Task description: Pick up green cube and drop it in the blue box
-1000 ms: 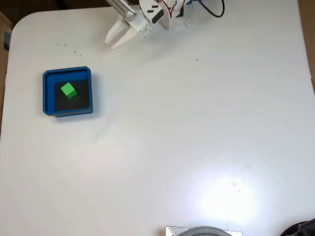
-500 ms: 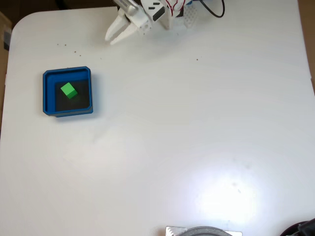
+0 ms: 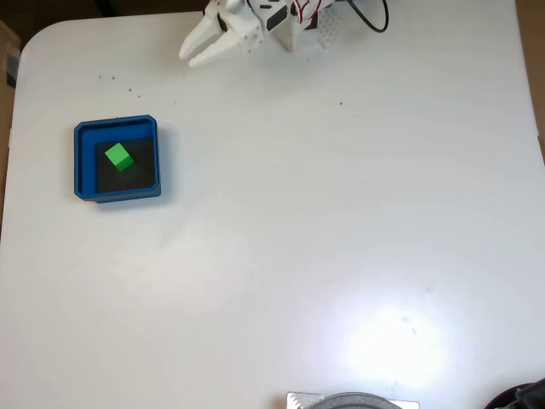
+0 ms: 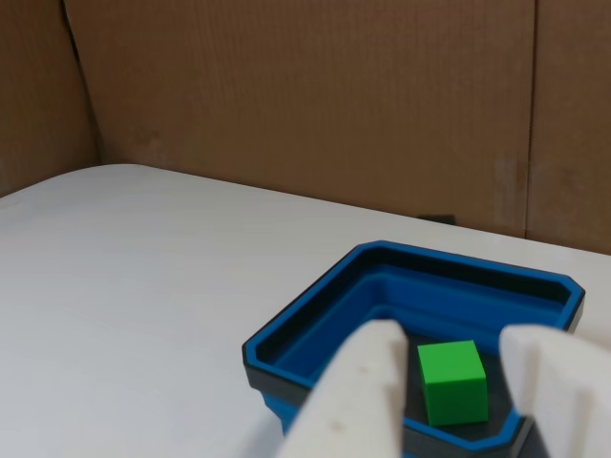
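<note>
The green cube (image 3: 119, 157) lies on the dark floor of the blue box (image 3: 83, 162) at the left of the table in the fixed view. My white gripper (image 3: 186, 55) is far from it, near the table's back edge beside the arm's base, with its two fingers spread and nothing between them. In the other view the green cube (image 4: 452, 381) sits inside the blue box (image 4: 315, 305), seen between my two white fingers (image 4: 368, 386), which stand apart in the foreground.
The white table (image 3: 341, 213) is bare across its middle and right. Brown cardboard walls (image 4: 286, 105) stand behind the table. A grey round object (image 3: 353, 400) pokes in at the front edge.
The gripper has drawn back up toward the arm's base at the table's back edge. The cube and box have not moved.
</note>
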